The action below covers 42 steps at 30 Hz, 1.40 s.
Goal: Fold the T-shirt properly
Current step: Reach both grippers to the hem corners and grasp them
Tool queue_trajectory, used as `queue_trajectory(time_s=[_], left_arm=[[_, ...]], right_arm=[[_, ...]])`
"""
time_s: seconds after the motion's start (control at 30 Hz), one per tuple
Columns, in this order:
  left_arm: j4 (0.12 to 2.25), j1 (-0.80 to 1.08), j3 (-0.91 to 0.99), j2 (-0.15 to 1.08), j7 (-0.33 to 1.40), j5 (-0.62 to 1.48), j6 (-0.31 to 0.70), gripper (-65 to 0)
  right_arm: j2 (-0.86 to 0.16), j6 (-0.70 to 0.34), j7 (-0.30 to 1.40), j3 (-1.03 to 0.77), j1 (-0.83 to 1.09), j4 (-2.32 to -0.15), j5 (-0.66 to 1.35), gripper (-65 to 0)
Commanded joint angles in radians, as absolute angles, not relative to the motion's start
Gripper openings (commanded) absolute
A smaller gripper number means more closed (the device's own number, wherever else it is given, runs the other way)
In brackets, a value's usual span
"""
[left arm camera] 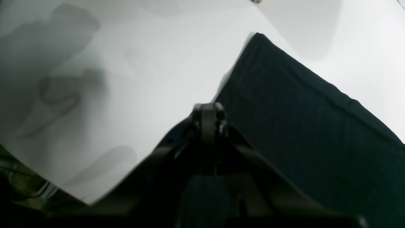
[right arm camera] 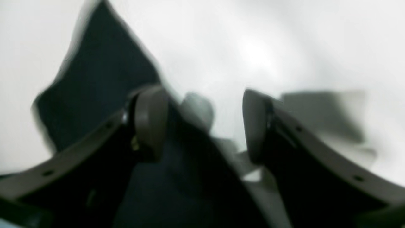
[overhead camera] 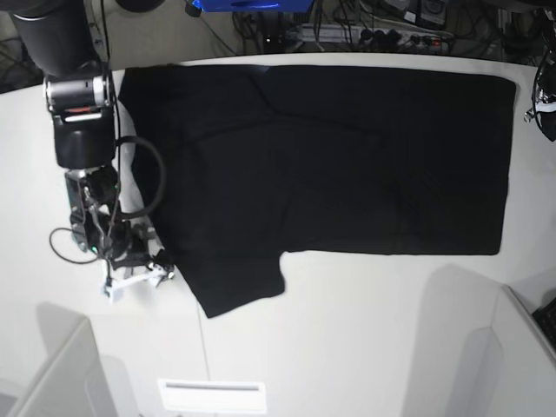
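The black T-shirt [overhead camera: 347,156] lies spread flat on the white table [overhead camera: 365,330], with one sleeve [overhead camera: 239,287] pointing to the front left. My right gripper [overhead camera: 143,265] hovers at the shirt's left edge beside that sleeve. In the blurred right wrist view it is open [right arm camera: 202,126], with its left finger [right arm camera: 152,123] over the black cloth [right arm camera: 98,79] and nothing between the fingers. My left gripper [left arm camera: 208,110] is shut with nothing in it, above the table near a corner of the shirt [left arm camera: 300,120]. Only a bit of the left arm [overhead camera: 547,95] shows at the base view's right edge.
Cables and a power strip [overhead camera: 373,35] lie behind the table's far edge. Grey panels stand at the front left [overhead camera: 52,373] and front right [overhead camera: 521,347]. A white label [overhead camera: 213,387] sits at the front. The table's edge [left arm camera: 47,190] shows in the left wrist view.
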State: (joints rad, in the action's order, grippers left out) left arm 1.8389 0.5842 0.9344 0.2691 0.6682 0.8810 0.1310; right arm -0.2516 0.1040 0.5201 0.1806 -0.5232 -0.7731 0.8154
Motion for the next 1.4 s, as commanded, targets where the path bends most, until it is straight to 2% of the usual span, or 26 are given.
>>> queue_trajectory(time_s=[0.0, 0.07, 0.2, 0.5, 0.6, 0.77, 0.8, 0.93, 0.97, 1.07, 1.17, 1.23, 1.37], left_arm=[[1.851, 0.593, 0.946, 0.285, 0.645, 0.888, 0.133, -65.0], [1.85, 0.593, 0.947, 0.285, 0.645, 0.888, 0.133, -65.0], [1.85, 0.593, 0.949, 0.285, 0.645, 0.888, 0.133, -65.0], [1.848, 0.59, 0.944, 0.285, 0.645, 0.888, 0.133, -65.0], [1.817, 0.587, 0.943, 0.289, 0.645, 0.888, 0.133, -65.0], [1.733, 0.578, 0.943, 0.292, 0.645, 0.888, 0.133, -65.0], [1.721, 0.565, 0.941, 0.292, 0.645, 0.888, 0.133, -65.0], [1.695, 0.541, 0.941, 0.295, 0.645, 0.828, 0.133, -65.0], [1.699, 0.515, 0.937, 0.295, 0.645, 0.785, 0.133, -58.3], [1.696, 0.438, 0.892, 0.305, 0.647, 0.627, 0.133, -31.9], [1.676, 0.341, 0.823, 0.305, 0.647, 0.47, 0.133, -12.0], [1.65, 0.275, 0.774, 0.306, 0.647, 0.387, 0.133, -6.9], [1.56, 0.111, 0.691, 0.308, 0.676, 0.291, 0.136, -6.7]], right_arm=[[-0.262, 0.096, 0.492, 0.199, -0.578, -0.75, 0.822, -22.8], [-0.259, 0.09, 0.463, 0.251, -0.613, -0.688, 0.822, -19.4], [-0.257, -0.005, 0.446, 0.343, -0.642, -0.651, 0.822, -20.0], [-0.228, -0.035, 0.44, 0.452, -0.641, -0.651, 0.822, -32.3], [-0.228, -0.03, 0.44, 0.452, -0.641, -0.648, 0.822, -39.9], [-0.232, -0.03, 0.397, 0.452, -0.641, -0.624, 0.822, -62.3], [-0.232, -0.03, 0.384, 0.449, -0.641, -0.607, 0.822, -65.0], [-0.231, -0.03, 0.371, 0.447, -0.641, -0.581, 0.822, -65.0], [-0.231, -0.03, 0.374, 0.447, -0.641, -0.582, 0.822, -65.0], [-0.231, -0.03, 0.377, 0.447, -0.641, -0.584, 0.823, -65.0], [-0.231, -0.03, 0.377, 0.447, -0.641, -0.584, 0.823, -65.0], [-0.231, -0.03, 0.377, 0.447, -0.641, -0.584, 0.823, -65.0], [-0.231, -0.03, 0.377, 0.447, -0.641, -0.584, 0.825, -65.0]])
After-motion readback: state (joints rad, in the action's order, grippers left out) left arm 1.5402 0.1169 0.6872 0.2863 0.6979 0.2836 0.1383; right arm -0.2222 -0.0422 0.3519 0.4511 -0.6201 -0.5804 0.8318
